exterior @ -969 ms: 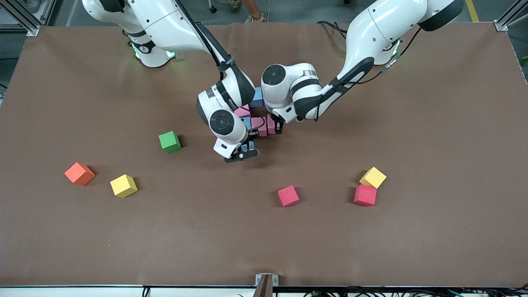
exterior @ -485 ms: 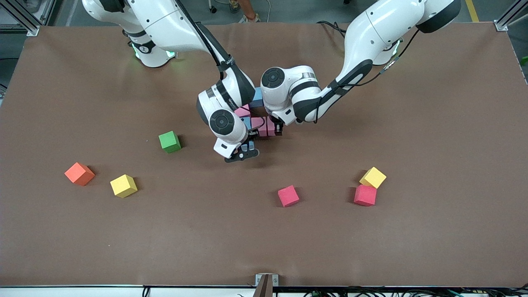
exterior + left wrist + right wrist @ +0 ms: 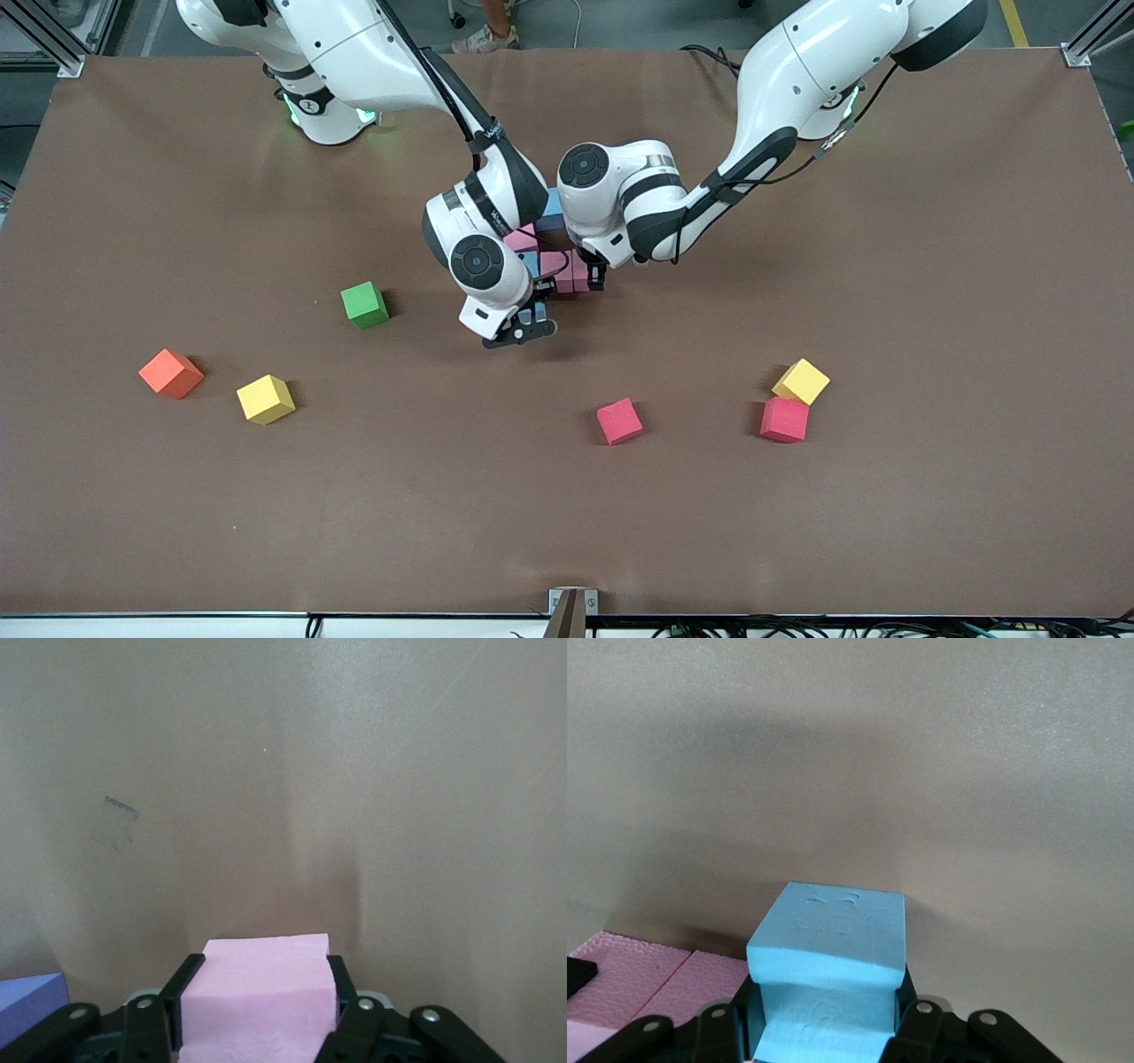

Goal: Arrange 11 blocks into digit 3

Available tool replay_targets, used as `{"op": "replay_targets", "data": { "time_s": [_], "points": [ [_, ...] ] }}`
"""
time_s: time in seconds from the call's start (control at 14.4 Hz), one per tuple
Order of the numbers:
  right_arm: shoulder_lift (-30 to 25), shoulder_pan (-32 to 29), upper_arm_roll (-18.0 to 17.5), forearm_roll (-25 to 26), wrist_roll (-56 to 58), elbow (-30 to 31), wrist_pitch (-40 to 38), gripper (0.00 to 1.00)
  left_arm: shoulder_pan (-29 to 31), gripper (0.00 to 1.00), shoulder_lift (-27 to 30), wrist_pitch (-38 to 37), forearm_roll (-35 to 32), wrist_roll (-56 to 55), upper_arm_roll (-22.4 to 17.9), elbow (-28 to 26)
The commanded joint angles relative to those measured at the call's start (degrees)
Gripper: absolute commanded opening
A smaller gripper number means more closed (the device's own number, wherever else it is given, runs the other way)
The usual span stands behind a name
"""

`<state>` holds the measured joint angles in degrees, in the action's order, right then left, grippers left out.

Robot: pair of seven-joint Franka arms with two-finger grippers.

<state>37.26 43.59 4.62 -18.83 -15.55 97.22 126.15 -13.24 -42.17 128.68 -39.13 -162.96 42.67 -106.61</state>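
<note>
A cluster of pink (image 3: 523,237) and light blue blocks (image 3: 554,209) lies mid-table, partly hidden under both wrists. My left gripper (image 3: 592,275) is low at the cluster's edge and shut on a pink block (image 3: 266,1001); a purple block (image 3: 27,1005) shows beside it. My right gripper (image 3: 524,321) is shut on a light blue block (image 3: 833,930) just off the table, at the cluster's edge nearer the front camera, with pink blocks (image 3: 647,979) beside it. Both blocks fill the gaps between the fingers.
Loose blocks lie nearer the front camera: a green block (image 3: 364,304), a yellow block (image 3: 265,399) and the orange cube (image 3: 170,373) toward the right arm's end, a red block (image 3: 618,420) in the middle, and a red block (image 3: 784,419) touching a yellow block (image 3: 802,381) toward the left arm's end.
The left arm has edged slightly toward the right arm's end with its pink block. The right arm and the loose blocks have not moved.
</note>
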Motion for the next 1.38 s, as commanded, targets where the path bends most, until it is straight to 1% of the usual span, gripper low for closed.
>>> {"op": "replay_targets", "data": {
  "time_s": [0.0, 0.28, 0.48, 0.62, 0.69, 0.76, 0.83, 0.9, 1.04, 1.18, 1.32],
  "points": [
    [1.2, 1.0, -1.2, -1.1, -1.1, 4.0, 1.0, 0.38, -1.7, 1.0, -0.7, 0.2, -4.2, -19.4, -0.2, 0.1],
    [1.2, 1.0, -1.2, -1.1, -1.1, 4.1, 0.9, 0.38, -1.4, 1.0, 0.1, -0.5, -3.7, -19.2, 0.0, 0.1],
    [0.1, 0.9, -1.2, -1.1, -1.1, 5.9, 1.6, 0.38, -1.3, 1.0, 1.5, -3.3, -3.6, -18.8, 0.6, 1.3],
    [0.1, 0.9, -1.2, -1.1, -1.1, 5.8, 1.7, 0.39, -0.3, 1.0, 1.7, -5.4, -3.6, -18.6, 3.0, 1.8],
    [0.1, 0.9, -1.2, -1.1, -1.1, 5.8, 1.7, 0.41, -0.1, 1.0, 1.7, -6.6, -3.6, -18.5, 3.9, 1.9],
    [0.1, 0.9, -1.3, -1.1, -1.1, 5.7, 1.7, 0.49, 0.0, 1.0, 1.7, -7.5, -3.6, -18.5, 4.3, 2.5],
    [0.2, 0.9, -1.2, -1.2, -1.7, 5.7, 1.7, 0.89, 0.0, 1.0, 1.7, -8.4, -3.6, -18.1, 4.8, 2.9],
    [0.2, 0.9, -1.2, -1.2, -2.6, 5.4, 1.6, 1.0, 0.1, 1.0, 1.8, -8.8, -3.5, -17.8, 5.4, 2.9],
    [0.4, 0.8, -1.2, -1.1, -3.3, 4.3, 1.8, 1.0, 1.4, 1.0, 2.2, -9.0, -3.5, -17.3, 6.4, 2.7],
    [0.6, 0.3, -1.2, -1.1, -3.3, 1.8, 1.6, 1.0, 2.7, 1.0, 2.1, -9.2, -3.5, -16.9, 7.8, 2.6],
    [0.6, -0.2, -1.1, -1.1, -3.4, -0.5, 1.5, 1.0, 2.9, 1.0, 2.1, -9.3, -3.5, -16.9, 8.0, 2.5]
  ]
}}
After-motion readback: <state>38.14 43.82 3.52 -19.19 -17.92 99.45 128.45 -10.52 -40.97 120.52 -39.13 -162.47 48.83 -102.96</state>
